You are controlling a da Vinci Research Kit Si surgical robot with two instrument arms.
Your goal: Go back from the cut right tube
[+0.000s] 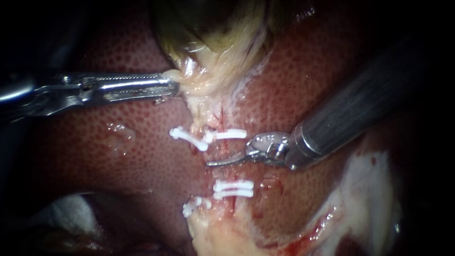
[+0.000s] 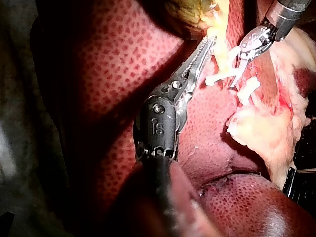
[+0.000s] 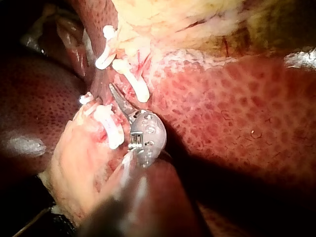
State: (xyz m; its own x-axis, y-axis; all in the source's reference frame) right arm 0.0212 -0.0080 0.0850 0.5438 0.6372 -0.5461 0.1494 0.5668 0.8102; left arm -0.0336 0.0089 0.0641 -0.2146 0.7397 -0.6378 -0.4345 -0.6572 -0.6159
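Two pairs of white clips cross the tubes: upper clips (image 1: 227, 134) and lower clips (image 1: 232, 188). My right instrument (image 1: 213, 162) comes in from the upper right. Its thin curved blades lie together, shut, in the gap between the upper and lower clips on the right tube (image 1: 222, 150); I cannot make out the cut ends of the tube. The right wrist view shows the blade tip (image 3: 114, 91) between the clips (image 3: 131, 79). My left instrument (image 1: 174, 83) is shut on the pale lower edge of the gallbladder (image 1: 213, 38), holding it to the left. The left wrist view shows that grip (image 2: 210, 44).
Red mottled liver (image 1: 118, 156) lies all around the tubes. Pale fatty tissue (image 1: 218, 232) sits below the lower clips, and a whitish, blood-streaked fold (image 1: 374, 189) at the lower right. White gauze (image 1: 71, 213) shows at the lower left.
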